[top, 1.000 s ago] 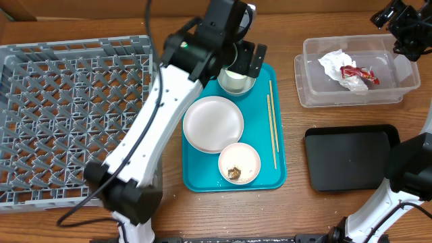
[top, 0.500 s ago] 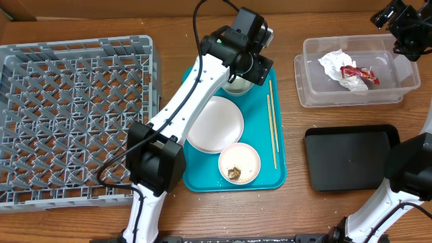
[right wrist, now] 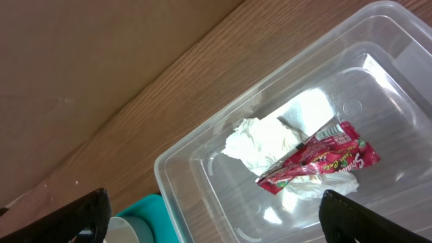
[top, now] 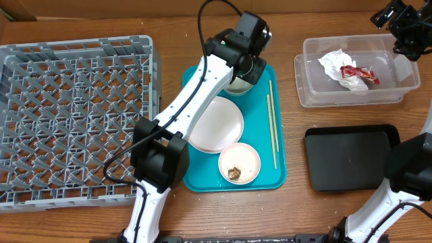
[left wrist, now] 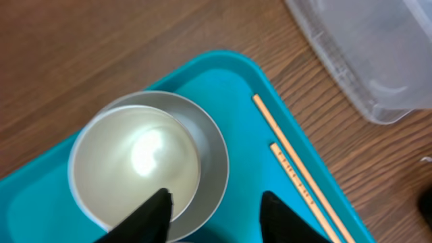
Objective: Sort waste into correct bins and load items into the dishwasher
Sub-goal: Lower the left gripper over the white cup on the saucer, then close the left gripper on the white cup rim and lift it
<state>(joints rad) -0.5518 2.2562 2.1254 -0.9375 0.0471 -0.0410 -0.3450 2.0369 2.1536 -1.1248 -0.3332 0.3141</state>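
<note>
A white cup (left wrist: 128, 158) stands inside a small bowl (left wrist: 212, 169) at the far end of the teal tray (top: 199, 179). My left gripper (left wrist: 219, 212) (top: 244, 67) hangs over their right rim. One finger (left wrist: 158, 209) is above the cup, the other is outside over the tray, and neither presses the rim. On the tray lie a white plate (top: 214, 123), a bowl with brown scraps (top: 239, 163) and chopsticks (top: 271, 121). My right gripper (right wrist: 212, 199) (top: 401, 27) is wide open above the clear tub (top: 310, 88), which holds a napkin (right wrist: 260, 142) and a red wrapper (right wrist: 324, 158).
The grey dish rack (top: 67, 115) fills the left of the table. A black tray (top: 351, 158) lies at the right, in front of the clear tub. My left arm crosses over the tray's left side and part of the plate.
My left gripper has come down over the cup's rim and its jaws have narrowed above it. The right gripper has not moved.
</note>
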